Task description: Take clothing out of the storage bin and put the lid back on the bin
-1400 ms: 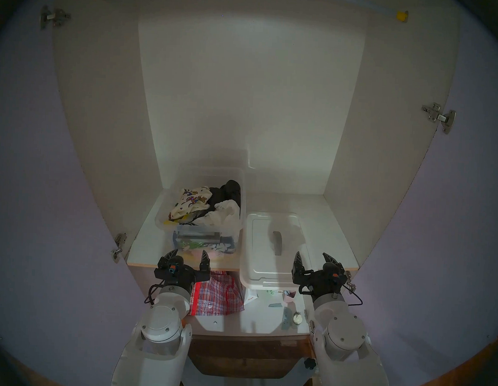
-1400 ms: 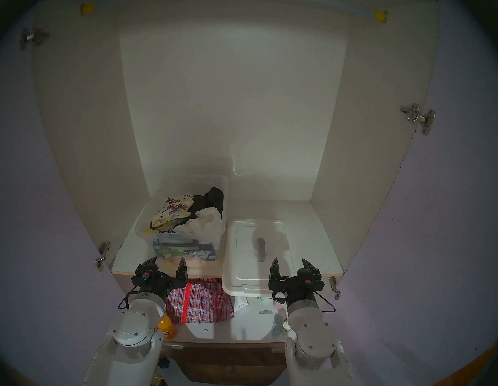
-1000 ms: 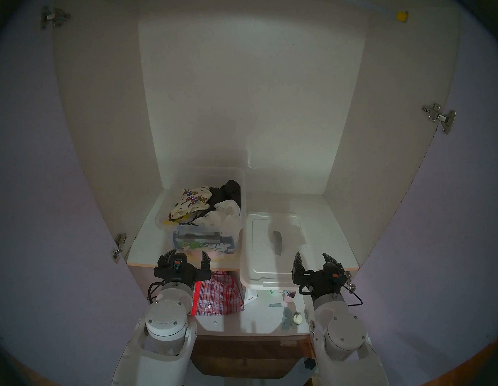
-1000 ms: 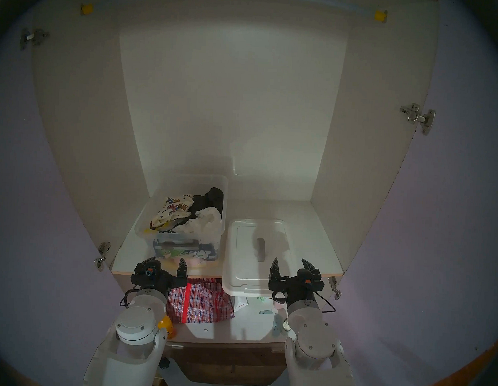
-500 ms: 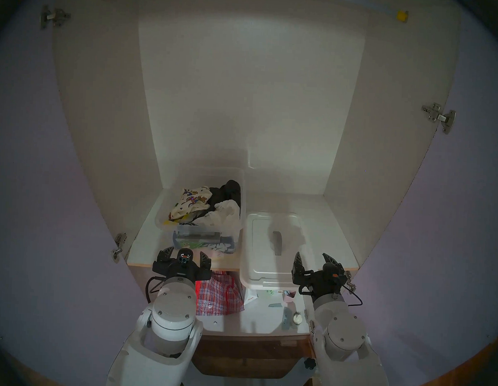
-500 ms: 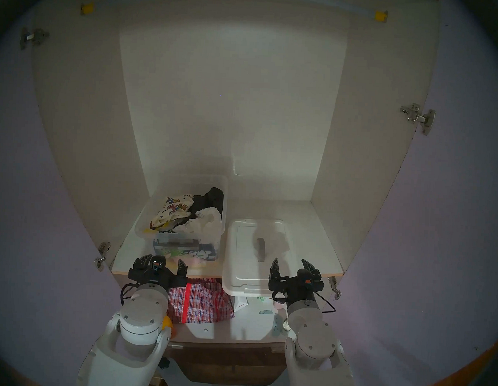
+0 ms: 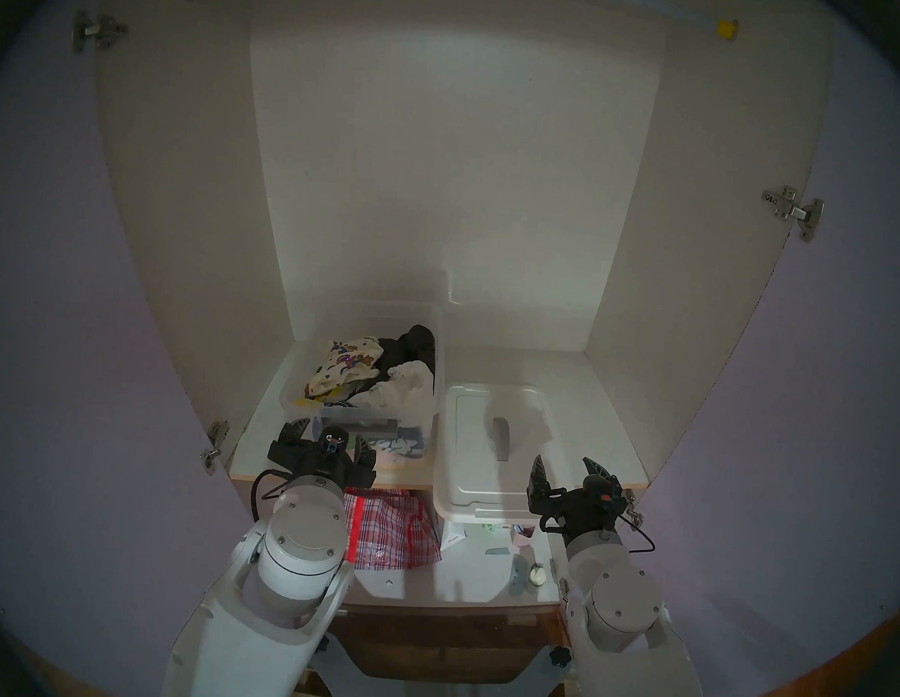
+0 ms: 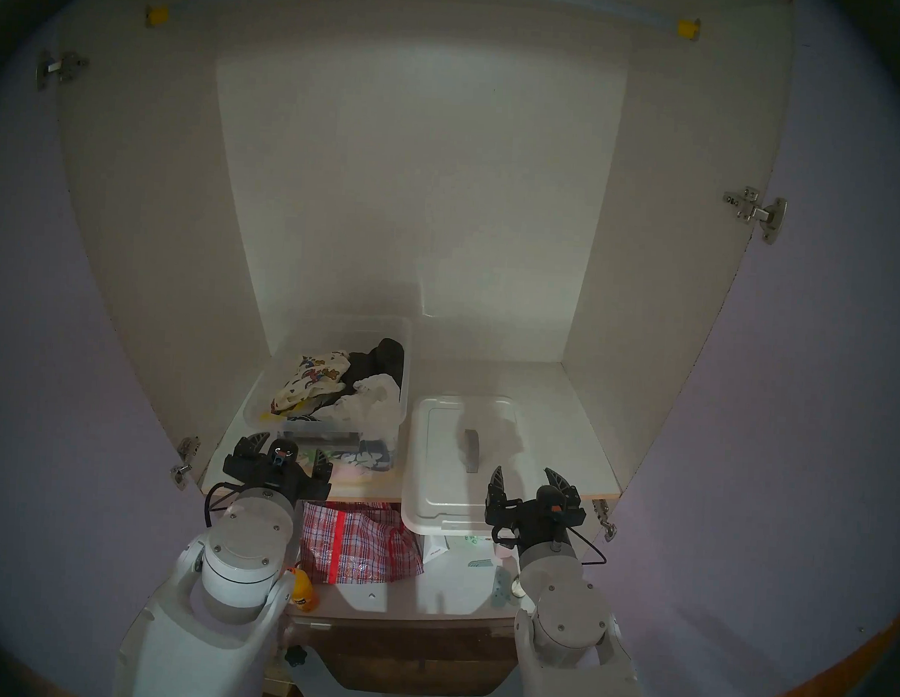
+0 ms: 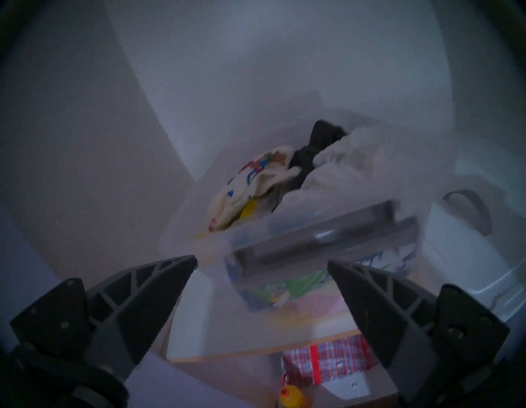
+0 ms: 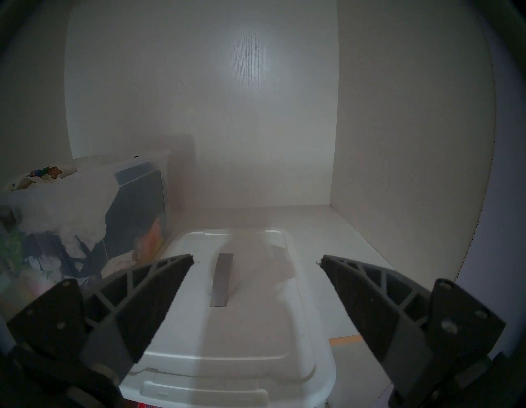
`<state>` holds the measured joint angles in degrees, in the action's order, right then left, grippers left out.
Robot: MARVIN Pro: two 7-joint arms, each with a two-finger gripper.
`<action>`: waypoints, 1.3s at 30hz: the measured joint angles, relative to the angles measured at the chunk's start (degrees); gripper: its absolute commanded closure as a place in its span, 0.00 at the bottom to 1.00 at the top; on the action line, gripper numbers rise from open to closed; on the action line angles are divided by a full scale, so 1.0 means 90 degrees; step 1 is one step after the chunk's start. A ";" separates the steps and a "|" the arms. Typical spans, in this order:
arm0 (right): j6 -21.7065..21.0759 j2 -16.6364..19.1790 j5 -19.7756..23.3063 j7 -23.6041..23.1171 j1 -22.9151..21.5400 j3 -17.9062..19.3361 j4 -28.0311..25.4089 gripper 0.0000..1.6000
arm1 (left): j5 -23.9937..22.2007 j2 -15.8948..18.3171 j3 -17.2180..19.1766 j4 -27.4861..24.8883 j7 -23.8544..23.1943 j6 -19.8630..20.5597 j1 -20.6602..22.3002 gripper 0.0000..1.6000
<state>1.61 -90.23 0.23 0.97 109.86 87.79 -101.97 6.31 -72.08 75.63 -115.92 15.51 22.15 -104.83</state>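
The clear storage bin [image 7: 440, 350] stands open at the left of the upper shelf, its grey latch bar [image 9: 318, 236] facing me. The cream clothing with cartoon figures [image 7: 341, 369] lies on top at the bin's left side, also in the left wrist view [image 9: 247, 185]. The white lid [image 7: 464, 444] with its grey strap handle [image 10: 222, 280] lies flat on the shelf to the bin's right, its near end overhanging the shelf edge. My left gripper [image 7: 330, 431] is open and empty just in front of the bin. My right gripper [image 7: 561, 458] hangs open above the lid's near end.
A black cloth [image 7: 412, 346] and a plain white cloth [image 7: 405, 390] share the bin. On the lower shelf lie a red plaid bag [image 7: 393, 533], a yellow bottle [image 8: 303, 589] and small items at the right. Cabinet side walls and open doors flank both arms.
My left arm has risen and turned a little, bringing its open gripper up to the bin's front. The right arm, bin, lid and clothes have not moved.
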 measured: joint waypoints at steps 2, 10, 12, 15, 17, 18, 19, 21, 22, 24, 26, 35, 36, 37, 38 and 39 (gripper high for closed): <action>0.0000 0.0000 0.0000 0.0000 0.0000 -0.0001 0.0001 0.00 | -0.0103 0.0192 0.0024 -0.0039 -0.0203 -0.0341 0.0013 0.00; 0.0000 0.0000 0.0000 0.0000 0.0002 0.0000 -0.0001 0.00 | -0.0879 0.0792 0.0386 -0.0021 -0.0872 -0.0717 0.0365 0.00; 0.0000 0.0000 0.0000 0.0000 0.0002 -0.0001 -0.0001 0.00 | -0.1158 0.0851 0.0455 0.0039 -0.1070 -0.0645 0.0575 0.00; 0.0000 0.0001 0.0000 0.0000 0.0002 -0.0001 -0.0001 0.00 | -0.1620 0.0924 0.0546 0.0203 -0.1440 -0.0548 0.0962 0.00; 0.0000 0.0001 0.0000 0.0000 0.0002 -0.0002 -0.0001 0.00 | -0.2021 0.0943 0.0596 0.0473 -0.1706 -0.0446 0.1227 0.00; 0.0000 0.0001 0.0000 0.0000 0.0002 -0.0001 -0.0001 0.00 | -0.2152 0.0949 0.0597 0.0626 -0.1768 -0.0377 0.1334 0.00; 0.0000 0.0001 0.0000 0.0000 0.0002 -0.0001 -0.0001 0.00 | -0.2393 0.0966 0.0590 0.1076 -0.1889 -0.0248 0.1566 0.00; 0.0000 0.0001 0.0000 0.0000 0.0002 -0.0001 -0.0001 0.00 | -0.2422 0.0989 0.0571 0.1382 -0.1945 -0.0110 0.1709 0.00; 0.0000 0.0001 0.0000 0.0000 0.0002 -0.0001 0.0000 0.00 | -0.2420 0.1001 0.0553 0.1558 -0.1968 -0.0048 0.1800 0.00; 0.0000 0.0001 0.0000 0.0000 0.0001 -0.0001 0.0001 0.00 | -0.2383 0.1002 0.0506 0.1846 -0.1992 0.0197 0.2006 0.00; 0.0000 0.0001 0.0000 0.0000 0.0001 -0.0001 0.0002 0.00 | -0.2325 0.1012 0.0417 0.2035 -0.2011 0.0331 0.2249 0.00; 0.0000 0.0001 0.0000 0.0000 0.0001 -0.0001 0.0005 0.00 | -0.2109 0.1223 -0.0210 0.2480 -0.2330 0.0605 0.3215 0.00; 0.0000 0.0001 0.0000 0.0000 0.0001 -0.0001 0.0005 0.00 | -0.2102 0.1233 -0.0225 0.2546 -0.2399 0.0635 0.3330 0.00; 0.0000 0.0002 0.0000 0.0000 0.0001 -0.0001 0.0005 0.00 | -0.2101 0.1243 -0.0232 0.2612 -0.2481 0.0682 0.3439 0.00; 0.0000 0.0002 0.0000 0.0000 0.0001 -0.0001 0.0005 0.00 | -0.2103 0.1248 -0.0235 0.2682 -0.2552 0.0733 0.3543 0.00; 0.0000 0.0001 0.0000 0.0000 0.0001 -0.0001 0.0005 0.00 | -0.2122 0.1253 -0.0233 0.2758 -0.2639 0.0806 0.3653 0.00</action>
<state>1.61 -90.21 0.22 0.97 109.87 87.78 -101.93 -12.79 -60.80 73.52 -91.09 -8.24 29.40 -71.95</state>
